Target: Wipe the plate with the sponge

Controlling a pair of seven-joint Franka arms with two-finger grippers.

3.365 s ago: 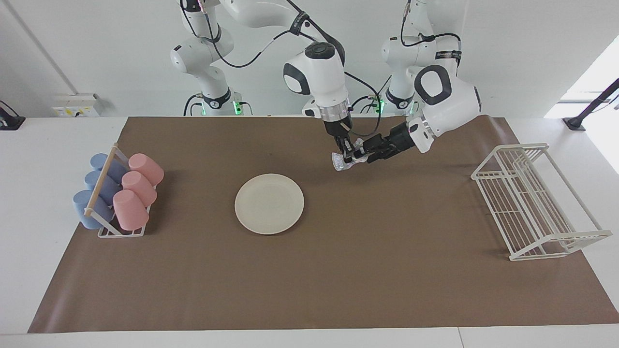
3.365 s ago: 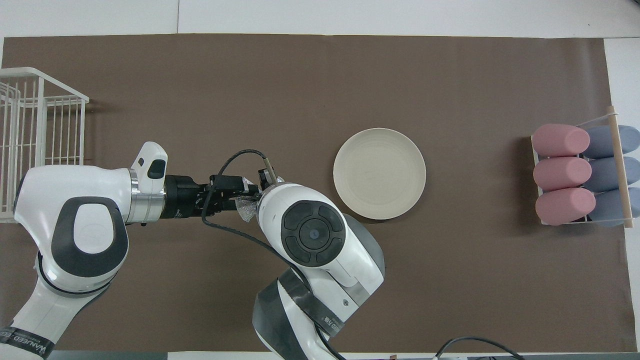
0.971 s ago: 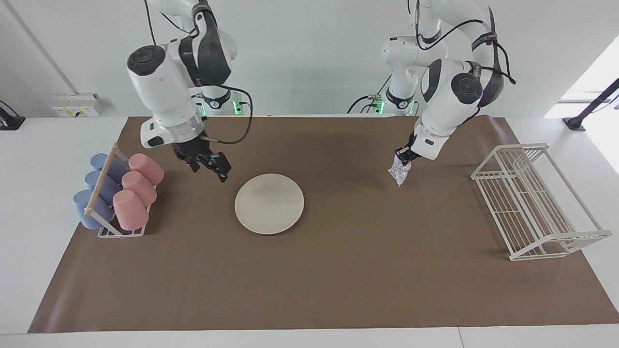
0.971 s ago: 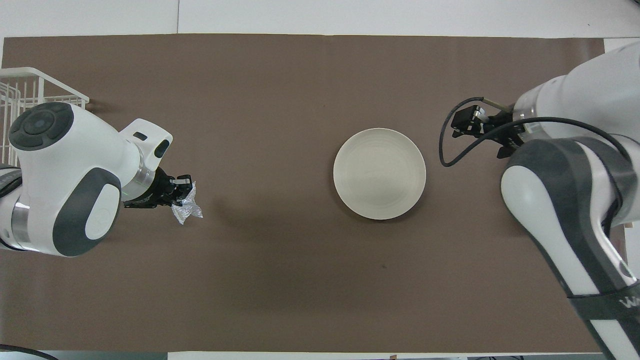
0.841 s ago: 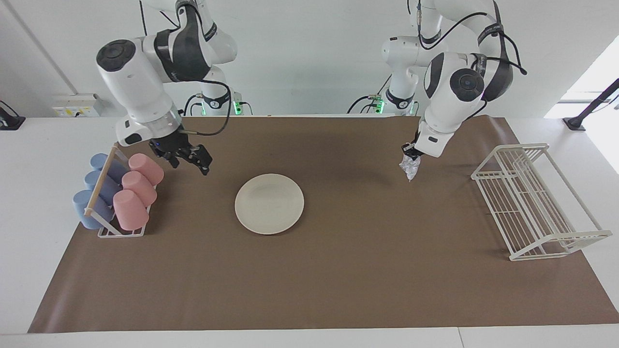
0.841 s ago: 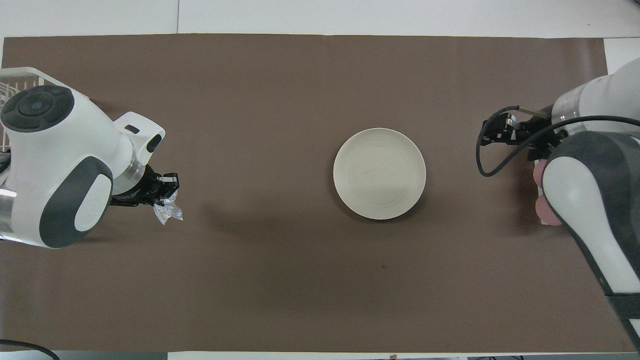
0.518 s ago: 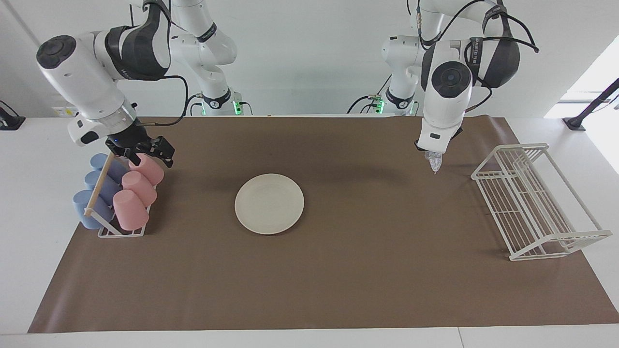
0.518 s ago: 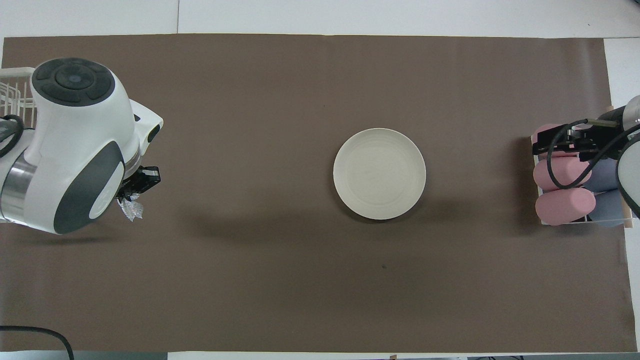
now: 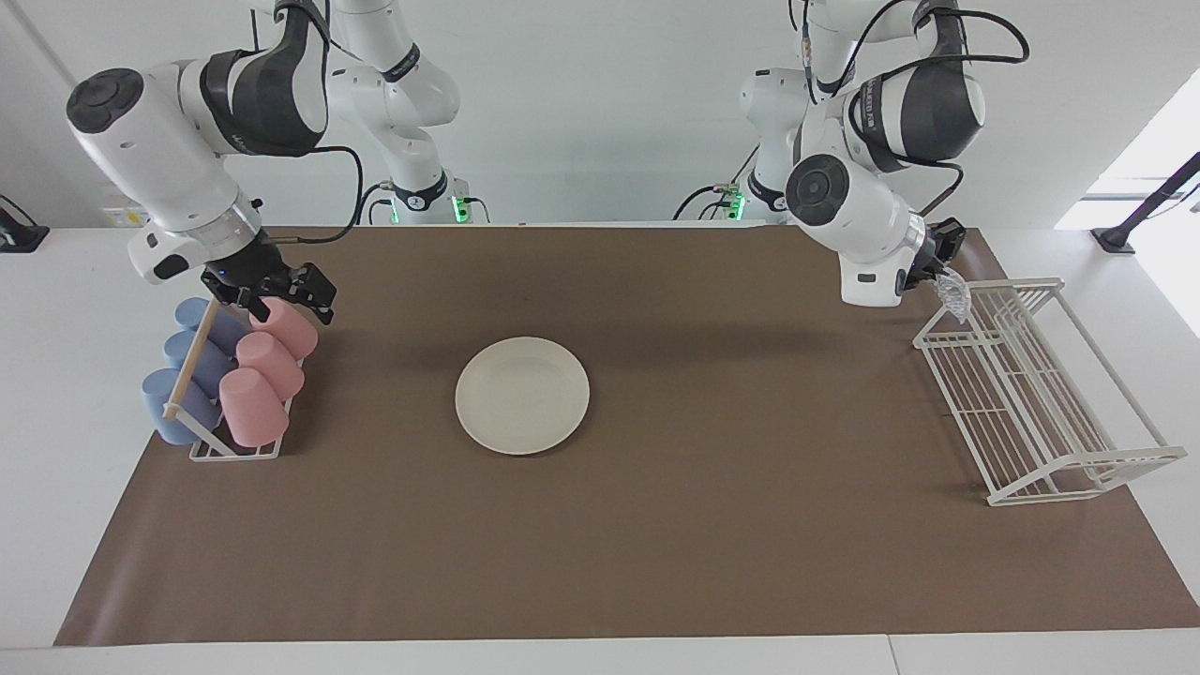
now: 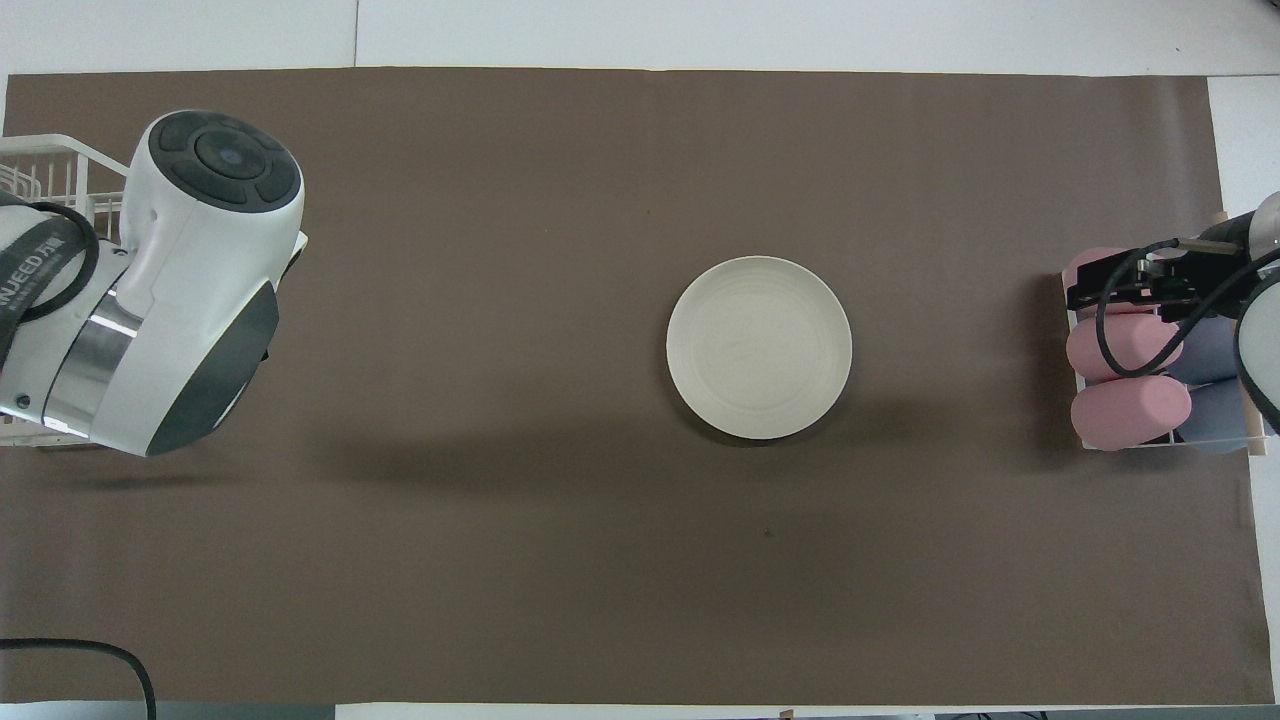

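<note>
The cream-white plate point(image 9: 522, 396) lies flat on the brown mat, mid-table, bare; it also shows in the overhead view point(image 10: 759, 347). My left gripper point(image 9: 942, 269) is shut on the silvery sponge point(image 9: 954, 298) and holds it in the air over the robot-side end of the white wire rack point(image 9: 1031, 394). In the overhead view the left arm's body hides that gripper and the sponge. My right gripper point(image 9: 289, 305) is open and empty, low over the pink cups point(image 9: 267, 361) in the cup rack; it also shows in the overhead view point(image 10: 1085, 288).
The cup rack point(image 9: 202, 448) at the right arm's end holds three pink cups and three blue cups point(image 9: 183, 370) lying on their sides. The wire rack stands at the left arm's end point(image 10: 40, 170). Brown mat point(image 9: 656, 525) covers the table.
After a hand-over mid-table, my left gripper has carried the sponge away from the plate to over the wire rack. My right gripper has swung empty to the cup rack and stays there.
</note>
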